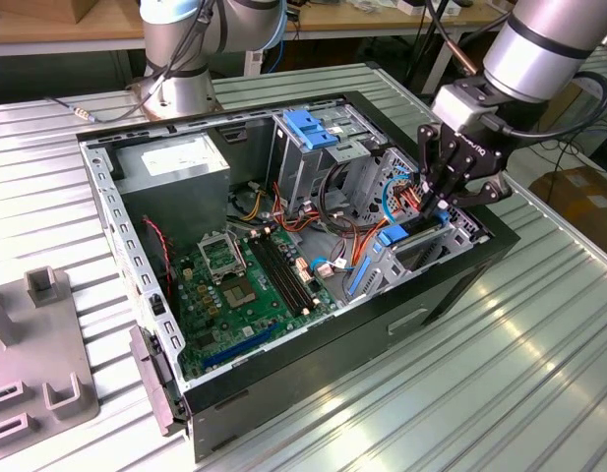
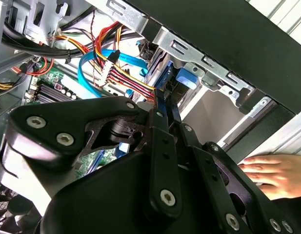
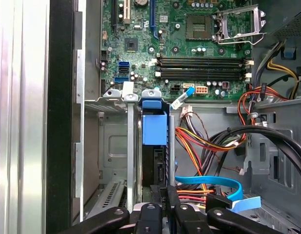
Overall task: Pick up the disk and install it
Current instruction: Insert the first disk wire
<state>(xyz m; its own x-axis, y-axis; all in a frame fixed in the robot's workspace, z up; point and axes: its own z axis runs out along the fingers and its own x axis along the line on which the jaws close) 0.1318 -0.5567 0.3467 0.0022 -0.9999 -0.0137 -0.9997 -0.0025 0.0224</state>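
The disk stands on edge in a slot of the metal drive bay at the case's front corner, its light-blue plastic rail end showing. In the exterior view its blue rail sits at the top of the bay by the case's right wall. My gripper reaches down into that bay. In both wrist views the black fingers lie close together, tips against the disk's near end, just short of the blue part. The gripper looks shut; the contact itself is hidden.
The open computer case lies on a ribbed metal table. Inside it are the green motherboard, a power-supply box, an upright cage with a blue top and loose cables. A person's hand rests outside the case wall. A grey fixture sits at the exterior view's left.
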